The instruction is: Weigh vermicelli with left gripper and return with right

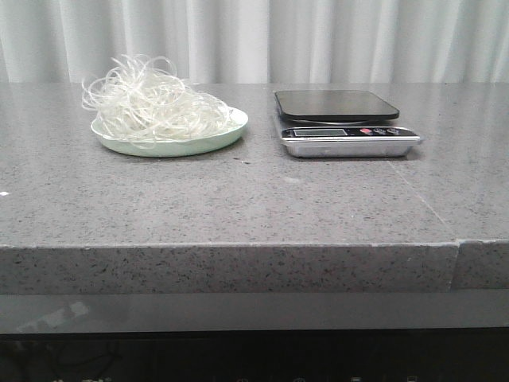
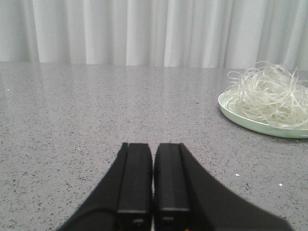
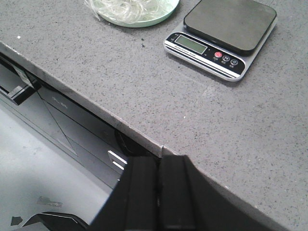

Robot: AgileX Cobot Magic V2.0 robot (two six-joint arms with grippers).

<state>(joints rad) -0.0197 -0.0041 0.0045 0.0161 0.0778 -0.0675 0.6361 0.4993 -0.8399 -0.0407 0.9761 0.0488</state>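
Observation:
The vermicelli, a fluffy clump of whitish strands, lies on a pale green plate at the back left of the grey table. It also shows in the left wrist view on the plate and in the right wrist view. A kitchen scale with a dark platform stands to the right of the plate, empty; it shows in the right wrist view. My left gripper is shut and empty, low over the table, well apart from the plate. My right gripper is shut and empty at the table's front edge.
The grey speckled table has a seam near its front right. A white curtain hangs behind. Below the front edge, the right wrist view shows the robot's base and floor.

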